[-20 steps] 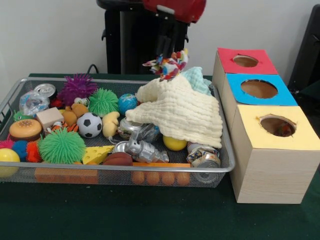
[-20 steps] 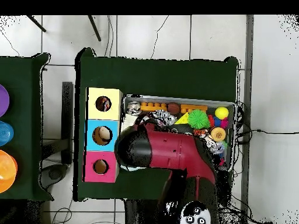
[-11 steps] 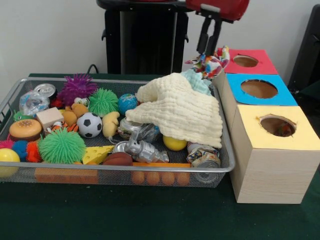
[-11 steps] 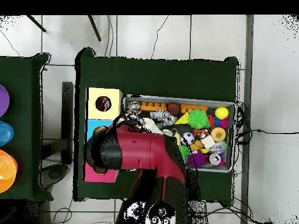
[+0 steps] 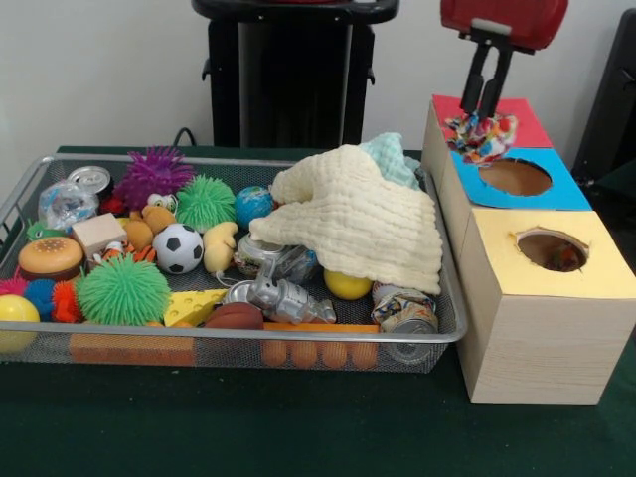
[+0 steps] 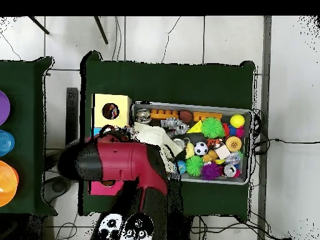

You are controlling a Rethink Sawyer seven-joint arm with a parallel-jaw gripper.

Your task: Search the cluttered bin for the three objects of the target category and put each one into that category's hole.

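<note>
Gripper [image 5: 484, 111] carrying multicoloured knotted rope toy [image 5: 480, 135] over the boxes, drop not yet made.

2 black fingers closed on the top of the toy; it hangs above the seam between the red-topped box [image 5: 509, 131] and the blue-topped box [image 5: 556, 194], near the blue-rimmed round hole [image 5: 515, 176] but not centred over it. To do this well: pick the right hole first (category colour not readable here), centre the dangling bundle fully over the opening, lower until the frayed ends are inside the rim, then release, since loose strands could snag on the edge. Cream waffle-weave cloth [image 5: 358, 221] covers part of the wire mesh bin [image 5: 229, 343]; the arm [image 6: 119, 164] hides part of the boxes in the overhead view.
</note>
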